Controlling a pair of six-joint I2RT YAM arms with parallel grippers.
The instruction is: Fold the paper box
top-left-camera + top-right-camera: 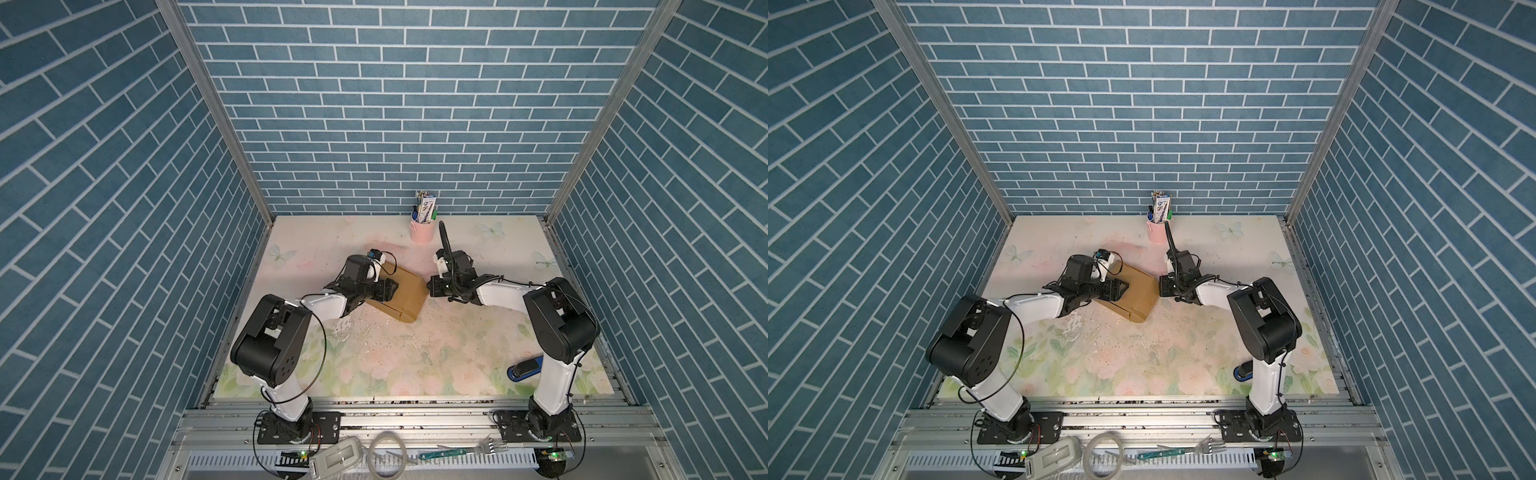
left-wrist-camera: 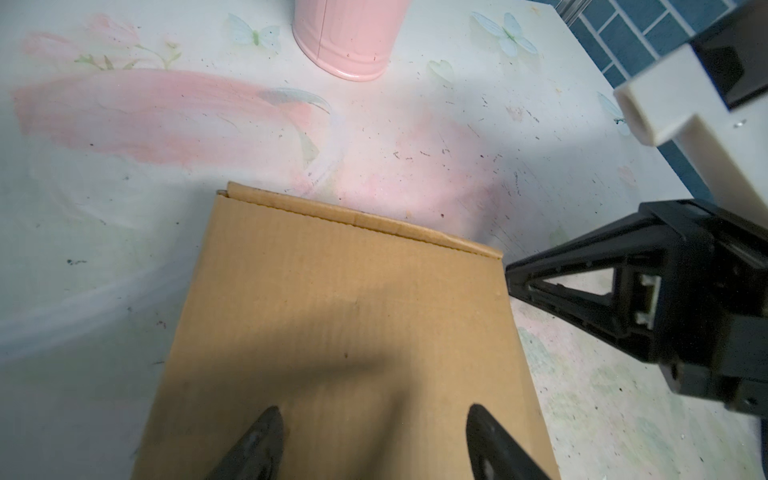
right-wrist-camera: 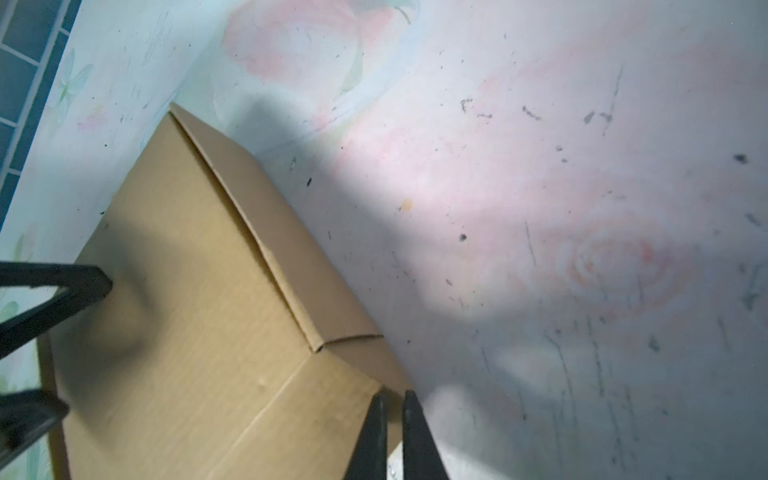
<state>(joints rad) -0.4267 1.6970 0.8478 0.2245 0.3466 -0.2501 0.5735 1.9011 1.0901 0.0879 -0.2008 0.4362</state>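
Over at the back of the table (image 1: pixel 478 332), a pink cup (image 1: pixel 422 235) is seen standing upright. It is packed with pens (image 1: pixel 424 203) and slim printed items that poke out of its mouth.

The paper box (image 1: pixel 409 297) is found just in front of the pink cup, a little toward the left arm's side, lying flat on the table. It is closed up. The lid is folded down, and a narrow strip of wall is shown along the edge nearest the cup in the left wrist view. The box is laid askew, so that one corner is pointed away from the cup toward the front rail. Its longer axis appears to be run from the cup-side edge toward the front, though from above the outline is close to square.

The left gripper (image 2: pixel 374 415) is held over the lid at the end farther from the cup. Its fingers are spread wide and nothing is caught between them.

The right gripper (image 3: pixel 394 397) is also set in front of the cup, on the right arm's side of the box. It is clenched, fingertips almost together, with nothing in them. It is placed just beside the box's side edge, where a wall crease is shown in the right wrist view.
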